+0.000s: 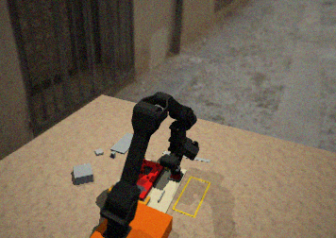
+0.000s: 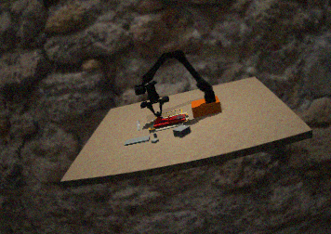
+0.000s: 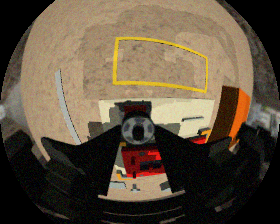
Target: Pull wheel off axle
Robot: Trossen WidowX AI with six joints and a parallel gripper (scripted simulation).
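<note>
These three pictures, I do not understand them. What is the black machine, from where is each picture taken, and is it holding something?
The black machine is a robot arm on an orange base, bolted to a tan table. One picture looks down from above and behind it, one from far off to the side, and the round one from a camera on its wrist. Its gripper is shut on a small grey wheel, above a red and cream fixture. The yellow outline marks where the wheel must go. Loose grey blocks lie nearby.
</note>
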